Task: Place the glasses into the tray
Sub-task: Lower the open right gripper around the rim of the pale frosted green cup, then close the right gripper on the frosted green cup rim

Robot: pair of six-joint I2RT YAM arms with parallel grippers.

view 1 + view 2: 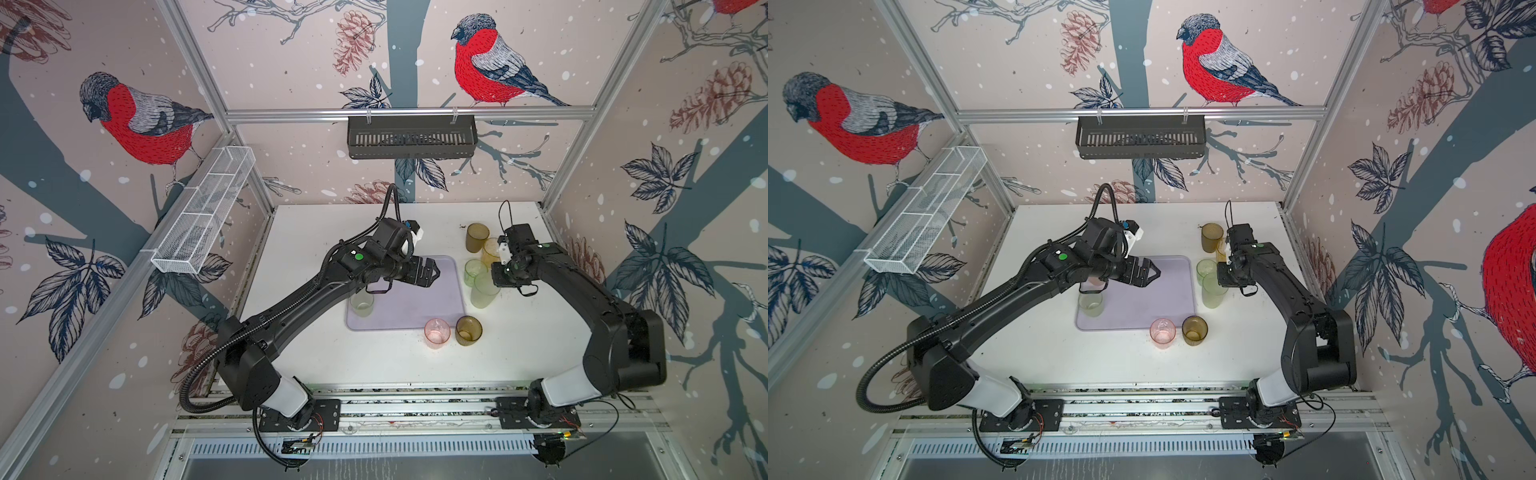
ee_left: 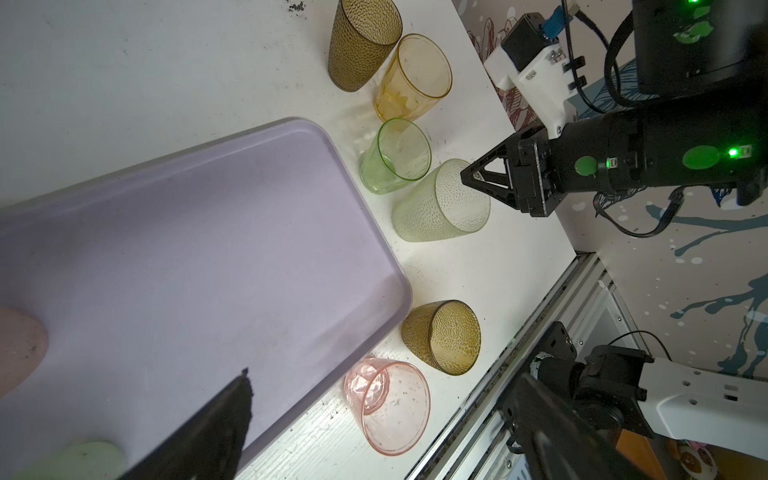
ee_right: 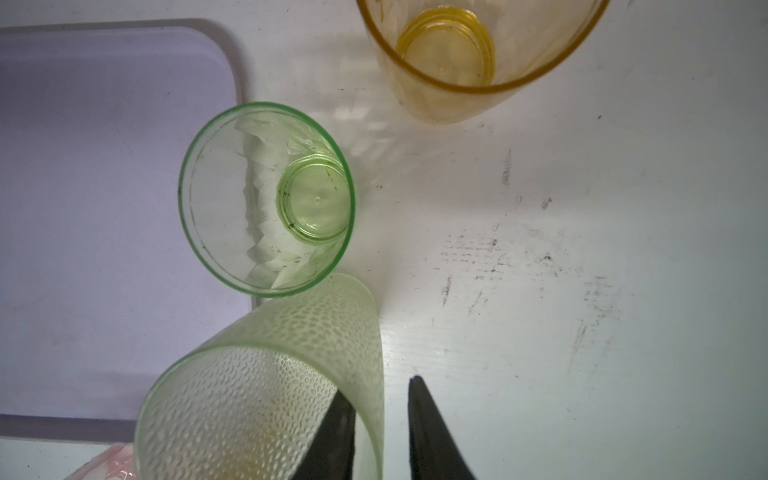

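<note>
At the right-hand edge of the flat pale lavender tray [image 1: 415,303], on the white table [image 1: 519,340], the right tool [image 3: 376,388] straddles the rim of a pale frosted green dimpled tumbler [image 3: 257,395]. One finger is inside the mouth and the other outside. The jaws are narrow, but a sliver of table shows between the outer finger and the wall, so nothing looks pinched yet.

The tumbler stands upright, mouth up, just off the tray's rim. The tray lies to this tool's left, so the move looks like a short lift and sideways carry, and the right arm is plainly the nearer one.

A clear bright green tumbler [image 3: 266,199] stands just beside it on the far side, with a yellow-amber tumbler [image 3: 457,62] beyond; any tilt could knock the neighbour. The tray's middle and right half are bare.

The left tool [image 1: 430,272] hangs wide open and empty over the tray's far part. A second frosted green tumbler [image 1: 361,305] sits in the tray's near left corner.
</note>
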